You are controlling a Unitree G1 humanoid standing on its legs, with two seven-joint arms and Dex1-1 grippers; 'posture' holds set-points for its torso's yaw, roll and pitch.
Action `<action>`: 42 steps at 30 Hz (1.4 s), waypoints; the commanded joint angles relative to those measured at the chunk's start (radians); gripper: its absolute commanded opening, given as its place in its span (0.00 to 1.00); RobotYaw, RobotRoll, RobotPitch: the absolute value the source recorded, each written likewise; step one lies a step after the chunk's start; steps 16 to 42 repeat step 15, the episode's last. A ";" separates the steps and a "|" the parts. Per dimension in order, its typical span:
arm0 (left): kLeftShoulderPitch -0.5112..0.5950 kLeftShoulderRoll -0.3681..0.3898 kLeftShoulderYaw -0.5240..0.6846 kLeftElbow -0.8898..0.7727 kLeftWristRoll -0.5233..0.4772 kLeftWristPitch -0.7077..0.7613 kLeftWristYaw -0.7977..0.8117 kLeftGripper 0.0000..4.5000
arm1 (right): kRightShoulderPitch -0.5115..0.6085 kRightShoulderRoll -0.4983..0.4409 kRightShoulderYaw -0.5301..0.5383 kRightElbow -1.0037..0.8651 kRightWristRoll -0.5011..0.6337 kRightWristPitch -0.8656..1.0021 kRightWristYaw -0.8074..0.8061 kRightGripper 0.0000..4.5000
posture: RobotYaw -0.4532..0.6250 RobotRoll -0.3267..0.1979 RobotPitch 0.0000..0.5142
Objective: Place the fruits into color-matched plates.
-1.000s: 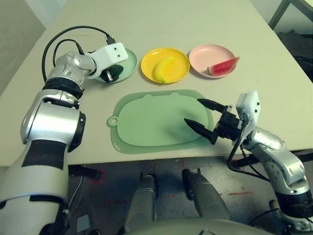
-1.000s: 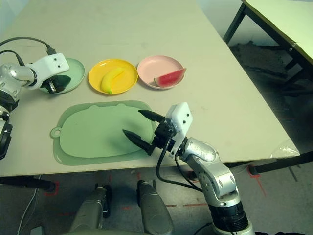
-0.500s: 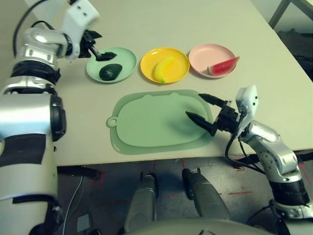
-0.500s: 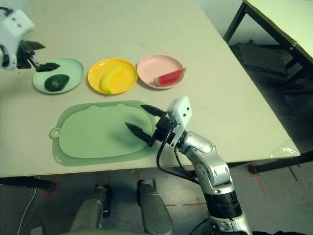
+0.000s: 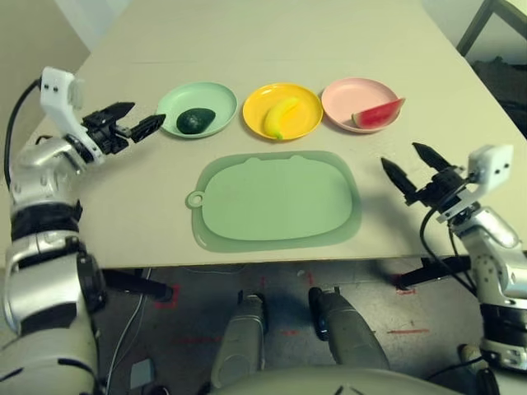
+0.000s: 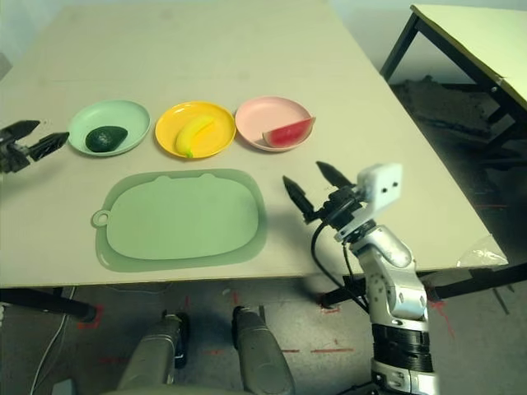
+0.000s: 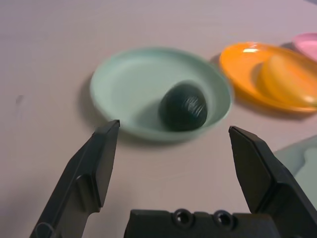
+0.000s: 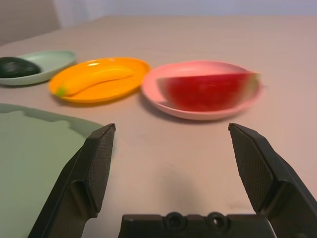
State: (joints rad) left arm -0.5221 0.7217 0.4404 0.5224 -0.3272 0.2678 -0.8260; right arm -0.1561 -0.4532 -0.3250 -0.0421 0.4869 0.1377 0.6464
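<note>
Fruits all look sorted w/ nothing left loose, so my read is the job's at its last step, arms parked either side of the cutting board [image 5: 276,200], which lies bare nearest the robot. Left gripper [image 5: 134,123] hangs off the board's left, jaws spread wide, nothing in them; right gripper [image 5: 413,165] sits off its right side, jaws spread too, also empty. Beyond the board's far edge, a row of three: avocado [image 5: 195,120] lying in the mint green plate [image 5: 177,100] off the far-left corner, banana [image 5: 279,115] in the yellow plate [image 5: 308,105] behind the board's middle, watermelon wedge [image 5: 377,113] in the pink plate [image 5: 346,90] off the far-right corner, tip poking over the rim. Next move, prob none needed beyond resting the arms; maybe nudge the wedge fully inside. Hard to tell: whether the wedge leans on the rim or just overhangs it; the banana's far side is blurred in the wrist views.
</note>
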 commanded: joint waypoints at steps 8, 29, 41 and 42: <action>0.236 -0.088 0.069 -0.319 -0.109 0.105 0.178 1.00 | -0.003 0.000 -0.023 0.174 -0.023 -0.193 0.087 1.00 | 0.41 0.62 0.44; 0.276 -0.084 0.078 -0.361 -0.137 0.121 0.224 1.00 | 0.013 -0.009 -0.072 0.228 -0.005 -0.220 0.084 1.00 | 0.41 0.62 0.41; 0.276 -0.084 0.078 -0.361 -0.137 0.121 0.224 1.00 | 0.013 -0.009 -0.072 0.228 -0.005 -0.220 0.084 1.00 | 0.41 0.62 0.41; 0.276 -0.084 0.078 -0.361 -0.137 0.121 0.224 1.00 | 0.013 -0.009 -0.072 0.228 -0.005 -0.220 0.084 1.00 | 0.41 0.62 0.41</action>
